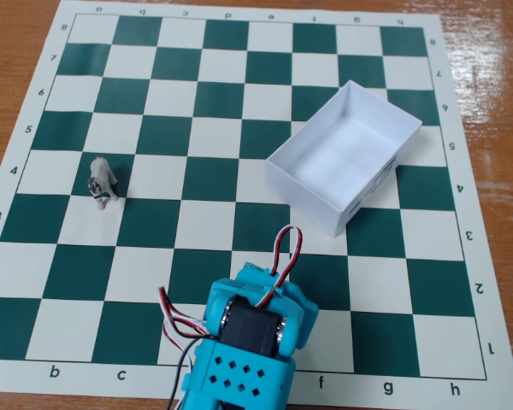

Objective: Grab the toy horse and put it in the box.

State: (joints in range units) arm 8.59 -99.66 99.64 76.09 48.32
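Observation:
The toy horse (101, 181), a tiny grey-white figurine with darker markings, stands upright on a green square at the left of the chessboard in the fixed view. The box (312, 195), a white shallow tray with small dark print on its right wall, sits at the board's right and holds nothing. My cyan arm (252, 333) reaches in from the bottom edge, folded over the board's near middle, well away from both the horse and the box. Its fingers are hidden beneath the arm's body, so I cannot see how the jaws stand.
A green and cream chessboard mat (239, 111) covers most of a wooden table (17, 34). Red, white and black wires (284, 248) loop off the arm's top.

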